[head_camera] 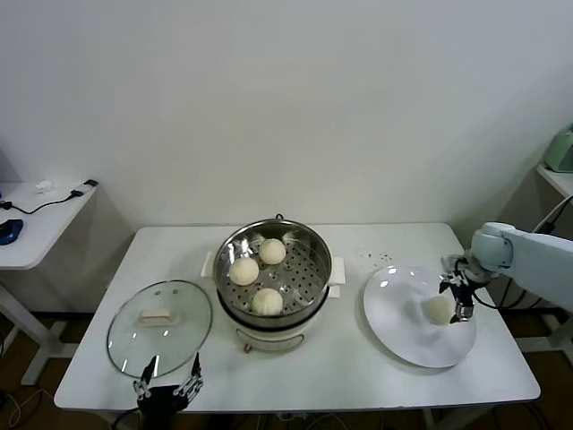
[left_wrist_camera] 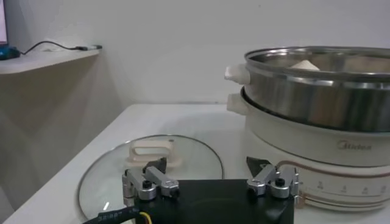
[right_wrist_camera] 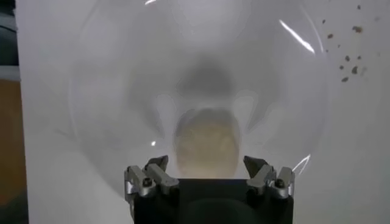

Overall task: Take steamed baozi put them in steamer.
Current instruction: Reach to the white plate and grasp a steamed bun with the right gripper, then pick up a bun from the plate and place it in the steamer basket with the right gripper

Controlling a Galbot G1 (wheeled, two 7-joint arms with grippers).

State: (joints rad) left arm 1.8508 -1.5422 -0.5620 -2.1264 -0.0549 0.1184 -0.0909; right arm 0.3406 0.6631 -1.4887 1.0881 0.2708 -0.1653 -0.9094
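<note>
Three cream-white baozi (head_camera: 243,270) (head_camera: 272,251) (head_camera: 267,302) lie on the perforated tray of the shiny steamer (head_camera: 309,244) at the table's middle. The last baozi (head_camera: 438,309) lies on the flat white plate (head_camera: 403,327) at the right. My right gripper (head_camera: 455,300) hangs open right over that bun, with a finger on each side of it; in the right wrist view the bun (right_wrist_camera: 206,146) lies between the open fingertips (right_wrist_camera: 207,164). My left gripper (head_camera: 167,383) is parked open at the table's front edge by the lid, seen also in the left wrist view (left_wrist_camera: 210,173).
A round glass lid (head_camera: 159,326) with a cream handle lies flat left of the steamer. Dark crumbs (head_camera: 376,260) dot the table behind the plate. A side table (head_camera: 36,215) with cables stands at the far left.
</note>
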